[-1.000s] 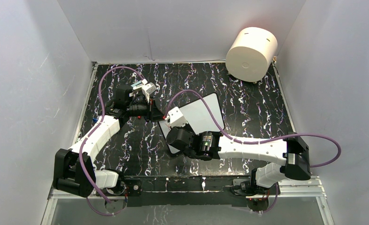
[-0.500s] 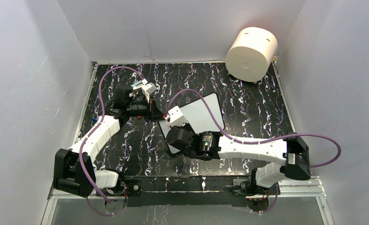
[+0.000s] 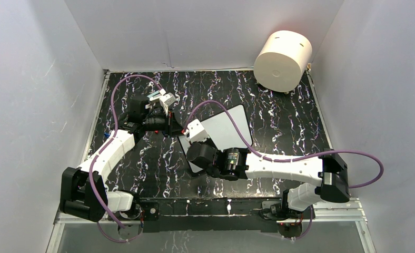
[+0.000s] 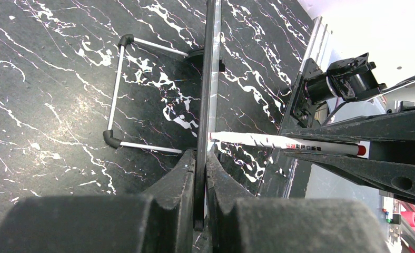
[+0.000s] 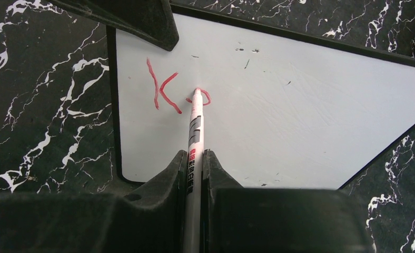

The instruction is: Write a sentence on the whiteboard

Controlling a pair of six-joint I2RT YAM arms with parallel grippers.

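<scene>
a: where's the whiteboard (image 5: 279,121) relative to the fingers?
b: left gripper (image 4: 200,155) is clamped on its rim, the board's thin edge pinched between both fingers. right gripper (image 5: 194,158) is closed on a marker (image 5: 195,126), barrel running out between the fingers, tip touching the board face.
a: and the sentence (image 5: 153,84)?
b: near the board's upper left corner in the right wrist view: a red "k" plus a small partial loop beside it. the marker tip sits right on that loop.
a: what does each view add?
b: only the right wrist view shows the red strokes, a few dark specks on the face, and a left finger (image 5: 137,21) overlapping the corner. the left wrist view has the board edge-on, with the marker meeting it from the side, and a white-rod stand frame (image 4: 116,89) on the table behind it. the top view shows the board mid-table (image 3: 279,116), partly under the right arm, with a cream cylinder (image 3: 283,60) well apart in the far right corner. writing isn't readable there.
</scene>
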